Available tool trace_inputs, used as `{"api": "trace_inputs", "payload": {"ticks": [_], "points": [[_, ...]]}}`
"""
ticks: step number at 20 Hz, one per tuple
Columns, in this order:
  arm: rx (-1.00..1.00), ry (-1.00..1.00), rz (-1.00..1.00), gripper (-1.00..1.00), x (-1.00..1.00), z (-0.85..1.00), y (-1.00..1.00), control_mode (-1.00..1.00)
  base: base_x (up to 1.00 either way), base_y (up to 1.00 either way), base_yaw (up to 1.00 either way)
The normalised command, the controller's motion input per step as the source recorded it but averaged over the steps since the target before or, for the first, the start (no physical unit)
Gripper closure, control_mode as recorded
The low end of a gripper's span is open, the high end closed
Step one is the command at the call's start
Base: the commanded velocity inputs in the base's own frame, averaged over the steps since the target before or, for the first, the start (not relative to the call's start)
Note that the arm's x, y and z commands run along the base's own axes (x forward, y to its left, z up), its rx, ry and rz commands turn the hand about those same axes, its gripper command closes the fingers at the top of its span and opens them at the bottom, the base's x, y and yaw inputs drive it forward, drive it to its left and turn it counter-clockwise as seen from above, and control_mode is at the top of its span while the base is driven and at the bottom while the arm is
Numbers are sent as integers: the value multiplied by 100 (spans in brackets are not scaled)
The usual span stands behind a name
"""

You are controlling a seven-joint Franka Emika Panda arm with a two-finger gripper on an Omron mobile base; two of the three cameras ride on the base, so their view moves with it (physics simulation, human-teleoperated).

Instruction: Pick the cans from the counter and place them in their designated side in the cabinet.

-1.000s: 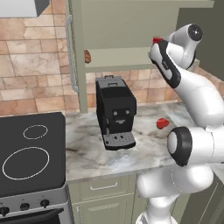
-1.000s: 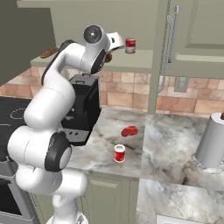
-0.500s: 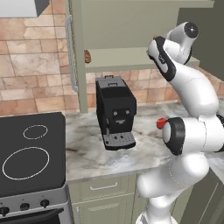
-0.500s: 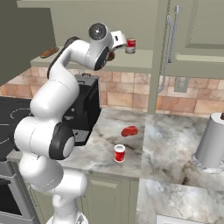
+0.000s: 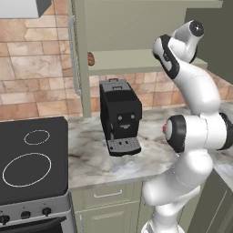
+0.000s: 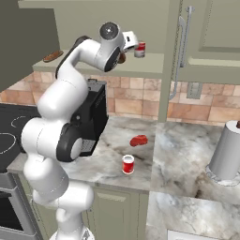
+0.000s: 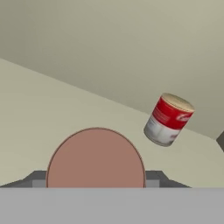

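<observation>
My gripper (image 7: 95, 176) is up at the cabinet's shelf board (image 6: 145, 67), shut on a can whose round brown top (image 7: 95, 157) sits between the fingers. In the right base view the hand (image 6: 127, 43) hovers just left of a red can with a white band (image 6: 139, 49) that stands on the shelf; the hand view shows that can (image 7: 168, 119) ahead and to the right. Another red-and-white can (image 6: 128, 164) stands on the marbled counter (image 6: 180, 145) near its front edge. In the left base view my arm (image 5: 182, 68) hides the hand.
A black coffee machine (image 5: 119, 116) stands under the shelf beside my arm. A red lumpy object (image 6: 138, 140) lies behind the counter can. A paper towel roll (image 6: 227, 152) is at the right, the stovetop (image 5: 32, 159) at the left. A brown item (image 6: 52, 56) lies on the shelf's left end.
The hand has moved along the shelf toward the red can standing there, with the held can still in it. The arm's lower links swung round; the counter things did not move.
</observation>
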Motion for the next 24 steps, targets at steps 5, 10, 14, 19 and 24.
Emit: {"api": "trace_inputs", "payload": {"ticks": [5,10,14,19,24], "points": [[0,4,0,100,27,-10,-2,-100,0,0,0],[0,5,0,100,32,-13,-4,-100,0,0,0],[0,4,0,100,31,-16,-4,-100,0,0,0],[0,2,0,100,35,-22,-2,-100,0,0,0],[0,2,0,100,36,-23,0,-100,0,0,0]]}}
